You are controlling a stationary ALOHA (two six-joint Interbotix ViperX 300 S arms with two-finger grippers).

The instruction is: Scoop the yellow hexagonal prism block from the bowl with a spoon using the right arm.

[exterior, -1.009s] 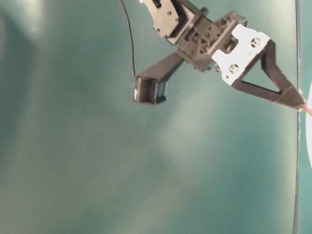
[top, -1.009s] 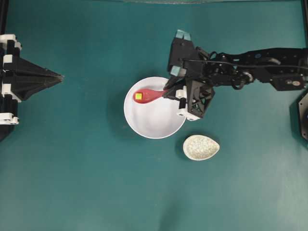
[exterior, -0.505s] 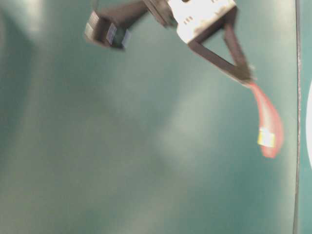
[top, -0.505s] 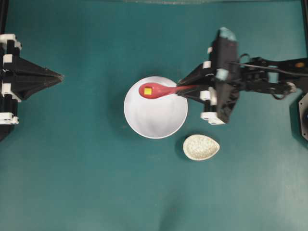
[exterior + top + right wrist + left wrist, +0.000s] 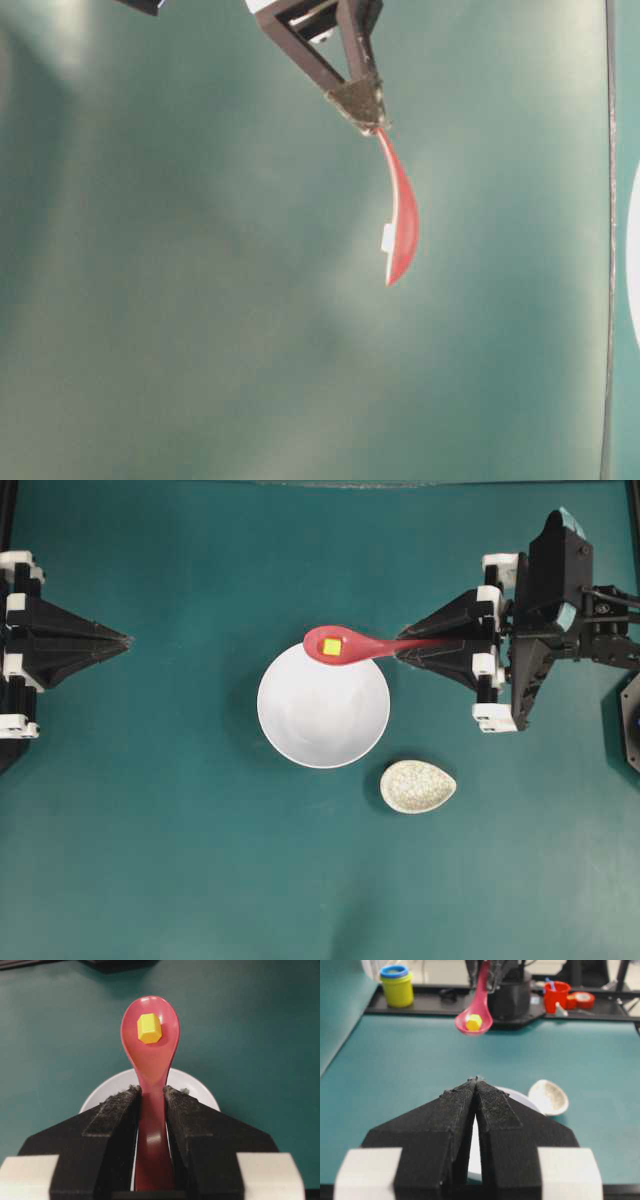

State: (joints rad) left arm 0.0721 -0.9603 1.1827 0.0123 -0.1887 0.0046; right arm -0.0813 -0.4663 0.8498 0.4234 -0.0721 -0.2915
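Observation:
My right gripper [image 5: 405, 651] is shut on the handle of the pink-red spoon [image 5: 350, 645] and holds it level in the air over the far rim of the white bowl [image 5: 323, 720]. The yellow hexagonal prism block [image 5: 331, 648] lies in the spoon's scoop; the right wrist view shows the block [image 5: 149, 1028] in the spoon [image 5: 150, 1055], with the bowl [image 5: 102, 1091] below. The table-level view shows the spoon [image 5: 400, 215] sticking out level from the gripper [image 5: 364, 108]. My left gripper [image 5: 125, 640] is shut and empty at the left edge, far from the bowl.
A speckled off-white spoon rest [image 5: 418, 786] lies on the teal table just right of the bowl's near side. Beyond the table's far edge, the left wrist view shows a yellow tub [image 5: 397, 984] and a red cup [image 5: 556, 995].
My right gripper has lifted the spoon, with the yellow block in its scoop, out of the bowl and drawn it back to the right and upward. The left arm has not moved.

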